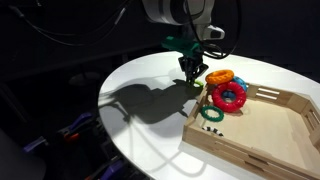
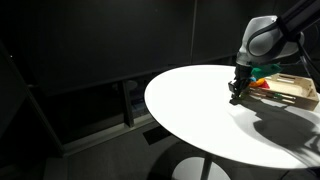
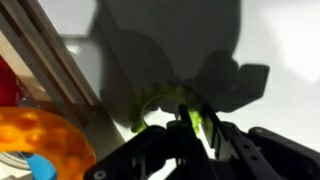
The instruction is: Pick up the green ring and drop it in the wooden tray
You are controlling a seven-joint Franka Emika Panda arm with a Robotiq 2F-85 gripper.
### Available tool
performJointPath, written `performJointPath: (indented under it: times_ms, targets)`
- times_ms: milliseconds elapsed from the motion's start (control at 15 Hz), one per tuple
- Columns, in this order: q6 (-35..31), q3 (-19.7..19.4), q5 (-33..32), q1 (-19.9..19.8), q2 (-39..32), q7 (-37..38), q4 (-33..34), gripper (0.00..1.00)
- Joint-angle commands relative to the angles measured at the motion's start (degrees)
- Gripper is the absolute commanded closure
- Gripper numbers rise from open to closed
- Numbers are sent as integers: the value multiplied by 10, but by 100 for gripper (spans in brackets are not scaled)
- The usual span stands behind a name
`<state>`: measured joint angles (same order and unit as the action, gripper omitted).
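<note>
The green ring is thin and lime-coloured. It shows in the wrist view and the first exterior view, on the white table in the arm's shadow. My gripper points down at the table just outside one corner of the tray, seen in both exterior views. Its two fingers are closing on the ring's rim, one inside the ring and one outside. The wooden tray lies beside the gripper, and its pale side wall crosses the wrist view.
A chunky red ring, an orange ring, a blue one and a dark green ring lie at the tray's left side. The round white table drops off into dark surroundings.
</note>
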<state>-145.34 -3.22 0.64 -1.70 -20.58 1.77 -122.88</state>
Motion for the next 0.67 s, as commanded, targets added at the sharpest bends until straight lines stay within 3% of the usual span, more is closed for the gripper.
performJointPath:
  times_ms: [0, 600]
  targets:
    - [9, 5, 3, -4, 22, -5, -7, 95]
    - [43, -3, -12, -1, 120, 16, -14, 93]
